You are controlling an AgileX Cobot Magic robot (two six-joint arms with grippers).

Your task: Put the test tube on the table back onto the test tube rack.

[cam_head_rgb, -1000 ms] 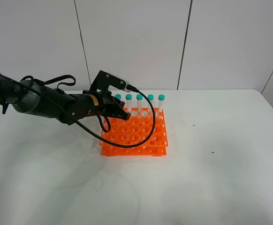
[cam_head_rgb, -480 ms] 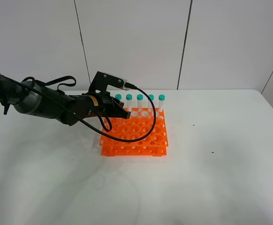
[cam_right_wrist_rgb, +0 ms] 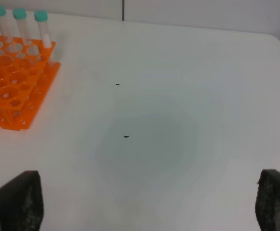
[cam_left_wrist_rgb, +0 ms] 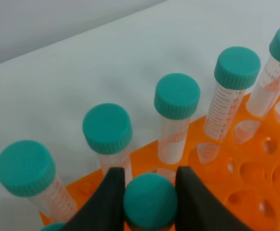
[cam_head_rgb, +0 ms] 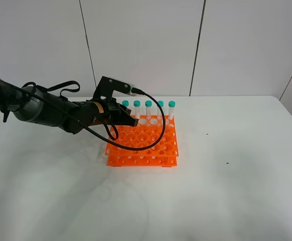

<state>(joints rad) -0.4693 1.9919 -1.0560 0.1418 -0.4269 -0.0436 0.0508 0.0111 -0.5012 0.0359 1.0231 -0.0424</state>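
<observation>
My left gripper (cam_head_rgb: 130, 121) is over the back left part of the orange test tube rack (cam_head_rgb: 146, 146). In the left wrist view its two black fingers (cam_left_wrist_rgb: 112, 193) are shut on the teal cap of a test tube (cam_left_wrist_rgb: 150, 202), which is held upright just in front of the rack's back row. The tube's body is hidden below the cap. Several identical teal-capped tubes (cam_left_wrist_rgb: 177, 96) stand in that back row (cam_head_rgb: 148, 106). My right gripper (cam_right_wrist_rgb: 152, 195) is open and empty above the bare white table (cam_head_rgb: 226, 191), and it is out of the exterior high view.
The rack also shows at the edge of the right wrist view (cam_right_wrist_rgb: 15, 72) with three tubes. A black cable (cam_head_rgb: 158, 131) loops from the left wrist over the rack. Two small dark specks (cam_right_wrist_rgb: 125, 136) lie on the table right of the rack.
My left gripper with the tube has shifted slightly back and to the left over the rack. The rack seems to have moved a little left.
</observation>
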